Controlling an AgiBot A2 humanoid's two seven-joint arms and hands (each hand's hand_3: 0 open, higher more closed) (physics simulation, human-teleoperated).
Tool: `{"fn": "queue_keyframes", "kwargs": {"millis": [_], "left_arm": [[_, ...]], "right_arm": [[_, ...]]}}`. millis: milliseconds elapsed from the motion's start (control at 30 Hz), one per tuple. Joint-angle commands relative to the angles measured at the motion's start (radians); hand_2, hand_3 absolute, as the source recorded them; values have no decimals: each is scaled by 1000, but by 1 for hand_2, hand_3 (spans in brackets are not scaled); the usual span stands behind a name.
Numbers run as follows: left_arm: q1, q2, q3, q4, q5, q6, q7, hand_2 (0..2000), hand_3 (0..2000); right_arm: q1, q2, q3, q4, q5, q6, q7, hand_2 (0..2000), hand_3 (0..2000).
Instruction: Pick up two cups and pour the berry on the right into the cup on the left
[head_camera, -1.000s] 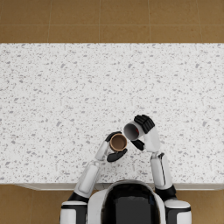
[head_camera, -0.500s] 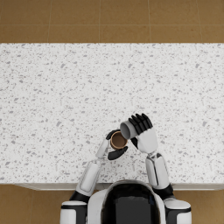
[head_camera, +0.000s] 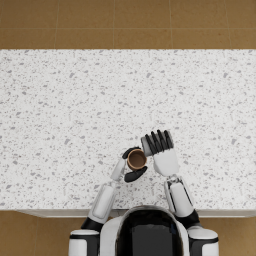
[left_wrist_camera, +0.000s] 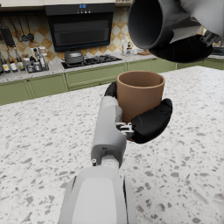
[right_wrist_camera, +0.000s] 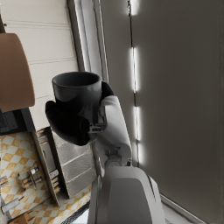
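Observation:
My left hand (head_camera: 134, 169) grips a brown cup (head_camera: 136, 159) upright, just above the white speckled counter (head_camera: 75, 115) near its front edge. In the left wrist view the brown cup (left_wrist_camera: 139, 95) sits in my left hand (left_wrist_camera: 146, 122) with its mouth up. My right hand (head_camera: 159, 145) holds a dark grey cup (head_camera: 146, 145) tipped far over toward the brown cup, its mouth close above the brown rim. The grey cup (left_wrist_camera: 153, 24) hangs over the brown one in the left wrist view. The right wrist view shows the grey cup (right_wrist_camera: 77, 89) in my right hand (right_wrist_camera: 70, 120). No berry shows in any view.
The counter stretches wide to the left, right and far side of both hands. Brown floor (head_camera: 125, 22) lies beyond its far edge. A kitchen wall with green cabinets (left_wrist_camera: 78, 76) and a stove stands behind the counter.
My right hand has rolled the grey cup further over toward the brown cup, so the back of the hand now faces up. The left hand and brown cup have stayed put.

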Motion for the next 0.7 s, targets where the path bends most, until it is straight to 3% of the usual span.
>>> {"fn": "queue_keyframes", "kwargs": {"millis": [33, 367, 700], "left_arm": [[7, 6, 2, -5, 0, 0, 0, 2000, 1280], [11, 19, -8, 32, 0, 6, 0, 2000, 1280], [-13, 14, -26, 0, 0, -1, 1, 2000, 1280]], "right_arm": [[13, -8, -4, 18, 33, -2, 0, 2000, 1280], [15, -35, 14, 19, 343, -7, 0, 2000, 1280], [-7, -35, 11, 25, 399, -7, 1, 2000, 1280]]}}
